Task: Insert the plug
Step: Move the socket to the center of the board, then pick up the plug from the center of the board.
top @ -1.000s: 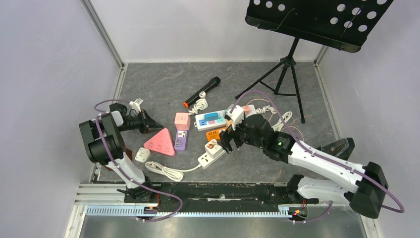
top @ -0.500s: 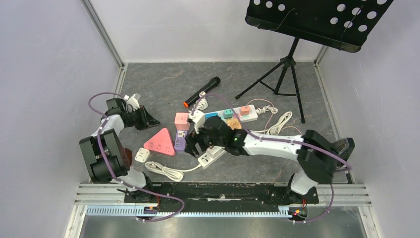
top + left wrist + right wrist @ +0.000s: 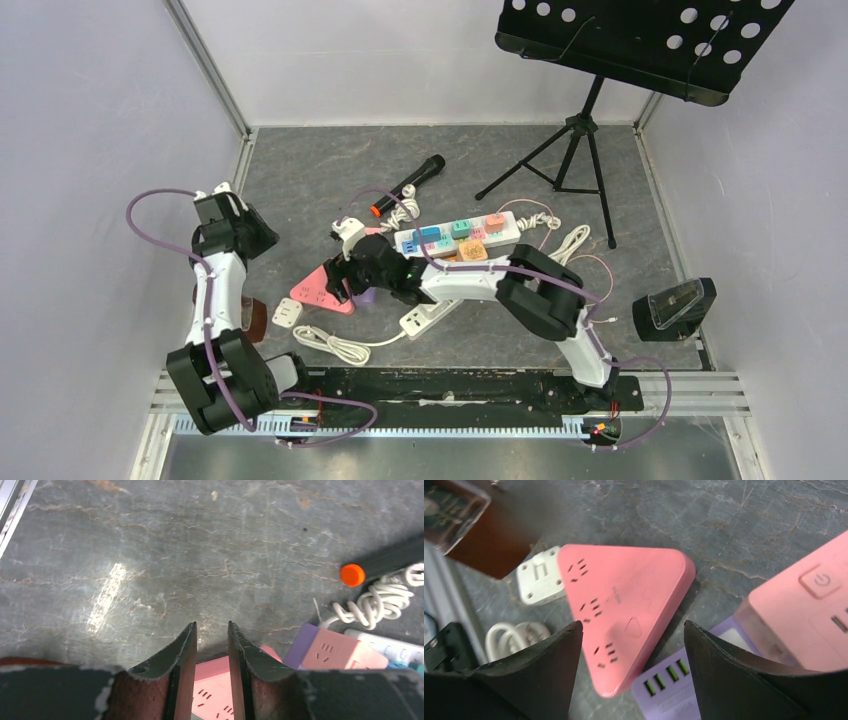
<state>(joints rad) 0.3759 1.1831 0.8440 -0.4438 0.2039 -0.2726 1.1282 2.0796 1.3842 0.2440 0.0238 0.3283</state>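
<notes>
The white plug (image 3: 288, 313) lies flat on the grey floor, left of a pink triangular socket (image 3: 320, 287); a separate coiled cable (image 3: 335, 345) runs to a white power strip (image 3: 425, 315). My right gripper (image 3: 345, 272) hangs open over the triangle's right corner, holding nothing. In the right wrist view the pink triangular socket (image 3: 624, 610) fills the gap of the right gripper (image 3: 634, 630), with the plug (image 3: 540, 575) beyond it. My left gripper (image 3: 255, 232) is far left, apart from everything. In the left wrist view the left gripper (image 3: 212, 626) stands slightly open and empty, the pink triangular socket (image 3: 212, 690) below it.
A purple USB block (image 3: 674, 690) and a pink switch block (image 3: 809, 610) sit right of the triangle. A black microphone (image 3: 408, 185), a long white strip with coloured adapters (image 3: 457, 233) and a music stand (image 3: 580, 130) stand further back. A brown case (image 3: 252, 318) lies near the plug.
My right arm swept left from the white power strip to above the pink triangle, its jaws narrowing somewhat. The left arm drew back to the left and its jaws parted from shut.
</notes>
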